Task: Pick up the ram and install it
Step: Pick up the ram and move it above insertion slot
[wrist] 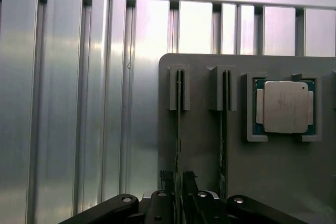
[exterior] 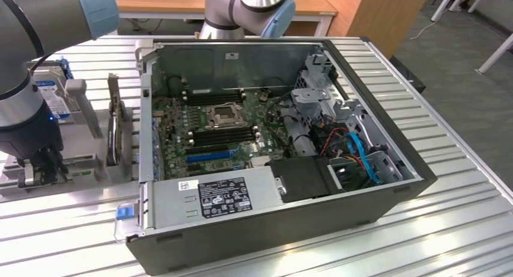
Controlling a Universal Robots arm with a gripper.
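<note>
We find the ram (wrist: 179, 124) on edge in a slot of the holder (wrist: 202, 145), at 9 o'clock from the computer case (exterior: 265, 241) in the exterior view. The gripper (wrist: 177, 187) straddles it; we cannot tell whether it clamps.

Glossy, ribbed metal table (exterior: 449, 229)

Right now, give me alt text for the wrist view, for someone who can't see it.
The gripper is right at the ram, a thin stick standing on edge in a slot of a grey holder. A second stick stands in the neighbouring slot, and a silver CPU chip lies in a recess beyond it, all on a ribbed metal table.
</note>
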